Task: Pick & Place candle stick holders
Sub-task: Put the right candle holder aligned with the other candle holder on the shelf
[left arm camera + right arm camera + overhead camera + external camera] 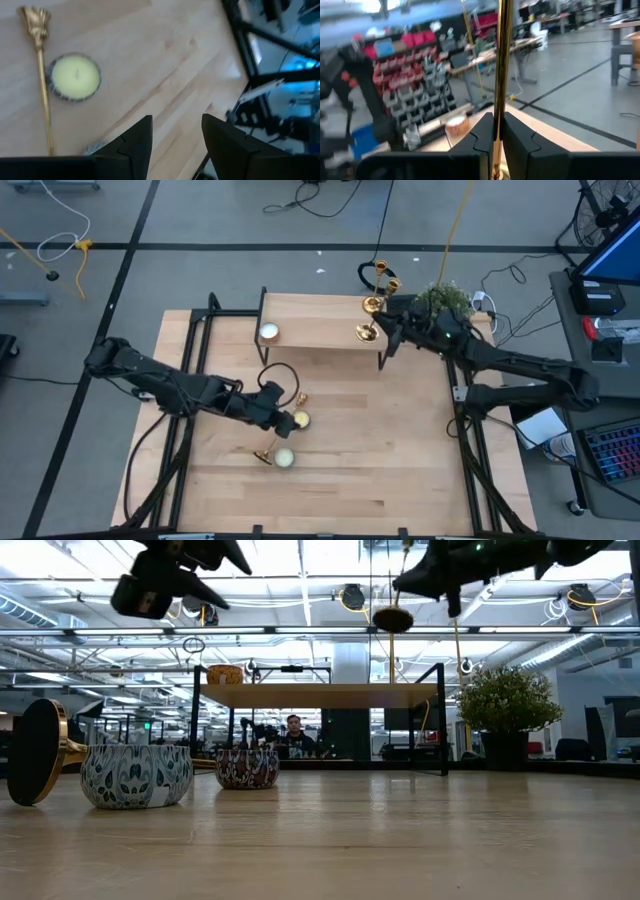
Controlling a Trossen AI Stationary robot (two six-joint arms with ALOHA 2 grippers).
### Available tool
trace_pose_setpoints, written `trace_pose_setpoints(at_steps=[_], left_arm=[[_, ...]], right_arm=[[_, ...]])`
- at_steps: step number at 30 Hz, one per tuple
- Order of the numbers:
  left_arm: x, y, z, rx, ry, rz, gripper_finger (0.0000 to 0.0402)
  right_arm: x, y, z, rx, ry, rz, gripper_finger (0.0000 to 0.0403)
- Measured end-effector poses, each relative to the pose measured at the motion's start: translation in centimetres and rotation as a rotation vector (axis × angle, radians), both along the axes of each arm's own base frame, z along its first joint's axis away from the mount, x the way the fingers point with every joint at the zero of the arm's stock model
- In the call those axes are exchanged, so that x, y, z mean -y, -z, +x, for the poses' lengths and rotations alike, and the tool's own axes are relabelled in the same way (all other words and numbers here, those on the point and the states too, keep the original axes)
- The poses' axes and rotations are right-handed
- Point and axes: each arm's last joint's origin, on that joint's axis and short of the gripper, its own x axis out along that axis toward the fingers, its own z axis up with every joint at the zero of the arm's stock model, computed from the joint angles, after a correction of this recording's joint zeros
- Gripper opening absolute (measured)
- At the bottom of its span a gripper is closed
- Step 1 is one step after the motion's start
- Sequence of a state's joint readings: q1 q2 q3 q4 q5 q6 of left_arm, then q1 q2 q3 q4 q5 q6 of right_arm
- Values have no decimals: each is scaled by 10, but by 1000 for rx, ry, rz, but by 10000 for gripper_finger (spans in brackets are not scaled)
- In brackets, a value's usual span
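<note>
While left gripper (283, 412) hovers mid-table, fingers apart w/ nothing held, one candlestick (264, 457) lies flat beside tealight (284, 458). Right gripper (386, 323) clamped on upright candlestick (367, 332) at shelf (320, 322) right end.

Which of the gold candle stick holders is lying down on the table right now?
The candle stick holder lying flat on the table beside the tealight candle, below the left gripper. The other two are up by the shelf; the right gripper grips one stem.
</note>
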State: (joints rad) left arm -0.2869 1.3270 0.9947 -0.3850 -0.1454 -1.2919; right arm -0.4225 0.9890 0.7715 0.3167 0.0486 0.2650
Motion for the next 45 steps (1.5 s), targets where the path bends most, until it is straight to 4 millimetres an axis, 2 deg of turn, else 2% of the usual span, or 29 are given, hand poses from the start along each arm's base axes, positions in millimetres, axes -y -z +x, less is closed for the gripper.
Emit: trace_pose_setpoints(at_steps=[6, 13, 20, 26, 33, 40, 45], left_arm=[[-9, -4, 5, 67, -72, 76, 177], [-14, -6, 7, 100, -144, 218, 177], [-16, -7, 7, 114, -208, 265, 177], [-16, -8, 7, 120, -204, 275, 177], [-17, -8, 7, 120, -207, 281, 177], [-15, -7, 7, 115, -189, 285, 177], [-15, -7, 7, 108, -171, 297, 177]], right_arm=[[21, 11, 3, -102, -98, -95, 21], [36, 12, -6, -184, -56, -263, 21], [57, 19, -14, -242, 24, -254, 21], [71, 35, -5, -251, -33, -211, 21], [79, 46, 4, -263, -35, -202, 22], [80, 44, 5, -229, -29, -193, 22], [78, 53, 3, -235, -29, -190, 21]])
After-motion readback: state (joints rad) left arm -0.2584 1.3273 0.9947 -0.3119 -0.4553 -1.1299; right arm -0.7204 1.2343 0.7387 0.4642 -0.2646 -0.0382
